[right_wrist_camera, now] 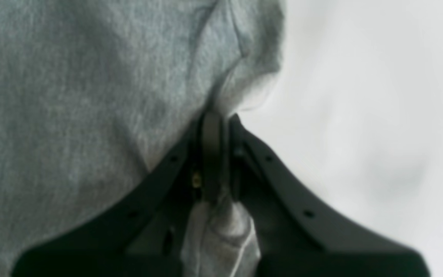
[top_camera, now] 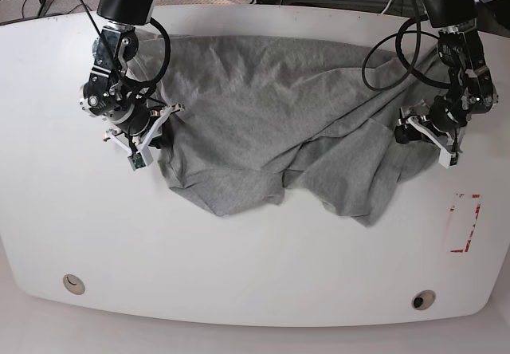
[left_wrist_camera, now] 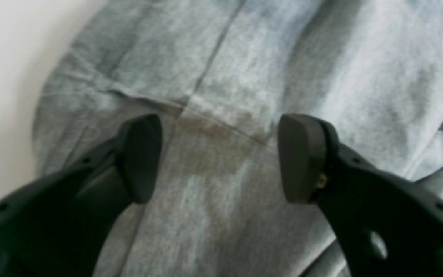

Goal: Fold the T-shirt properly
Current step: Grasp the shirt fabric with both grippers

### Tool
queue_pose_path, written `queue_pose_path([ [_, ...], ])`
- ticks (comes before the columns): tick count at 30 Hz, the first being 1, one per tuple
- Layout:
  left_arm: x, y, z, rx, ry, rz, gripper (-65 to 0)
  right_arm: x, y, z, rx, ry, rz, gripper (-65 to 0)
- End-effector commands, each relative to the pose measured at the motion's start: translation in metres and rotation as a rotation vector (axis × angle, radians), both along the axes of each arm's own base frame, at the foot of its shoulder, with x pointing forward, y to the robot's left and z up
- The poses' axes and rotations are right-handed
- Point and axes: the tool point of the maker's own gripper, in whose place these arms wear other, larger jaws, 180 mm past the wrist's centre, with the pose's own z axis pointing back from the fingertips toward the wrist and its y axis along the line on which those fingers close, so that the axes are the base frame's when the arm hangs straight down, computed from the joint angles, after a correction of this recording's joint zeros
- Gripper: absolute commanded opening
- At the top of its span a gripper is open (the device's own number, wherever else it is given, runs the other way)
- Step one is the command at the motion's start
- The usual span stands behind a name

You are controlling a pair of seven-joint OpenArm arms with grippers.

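T-shirt: lies crumpled and spread wide on the white table, lower edge bunched, not yet laid flat.
Right gripper: clamped tight on a pinch of cloth at the shirt's edge.
Left gripper: jaws wide apart over a seam at the other side, nothing between them.
Risk, uneven pull: with only one side held, any lift would probably drag the shirt askew and deepen the wrinkles.
Risk, bad pinch: closing on the flat seam may catch one layer only, or slip off.
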Motion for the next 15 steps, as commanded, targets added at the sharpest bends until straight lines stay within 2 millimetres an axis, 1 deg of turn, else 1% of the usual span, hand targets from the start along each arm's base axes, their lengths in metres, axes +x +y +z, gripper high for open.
queue_pose_path([
  [1, 0.012, 0.003, 0.018, 0.015, -0.059, -0.007, -33.3, 0.012, -0.001, 0.015, 0.010, -0.057, 0.000, -65.0],
  [2, 0.012, 0.003, 0.019, 0.016, -0.062, -0.008, -38.9, 0.012, -0.001, 0.015, 0.010, -0.057, 0.000, -65.0],
  [4, 0.012, 0.002, 0.019, 0.015, -0.061, -0.010, -46.5, 0.012, -0.001, 0.015, 0.010, -0.057, 0.000, -65.0],
  [5, 0.012, 0.002, 0.018, 0.014, -0.058, -0.011, -49.9, 0.012, 0.000, 0.016, 0.013, -0.058, -0.001, -65.0],
  [6, 0.012, 0.001, 0.017, 0.013, -0.055, -0.014, -51.0, 0.012, 0.000, 0.016, 0.014, -0.058, -0.001, -65.0],
  [9, 0.013, -0.006, 0.014, 0.014, -0.046, -0.038, -49.3, 0.012, 0.000, 0.016, 0.014, -0.058, -0.001, -65.0],
  [11, 0.012, -0.011, 0.011, 0.012, -0.037, -0.053, -45.6, 0.012, 0.000, 0.016, 0.016, -0.059, -0.001, -65.0],
  [13, 0.012, -0.013, 0.010, 0.012, -0.034, -0.058, -40.0, 0.013, 0.000, 0.016, 0.015, -0.060, -0.001, -65.0],
  [14, 0.012, -0.013, 0.010, 0.012, -0.033, -0.059, -38.5, 0.013, 0.000, 0.016, 0.015, -0.060, -0.001, -65.0],
  [15, 0.012, -0.013, 0.010, 0.013, -0.034, -0.059, -33.8, 0.013, 0.000, 0.016, 0.015, -0.060, -0.001, -65.0],
])
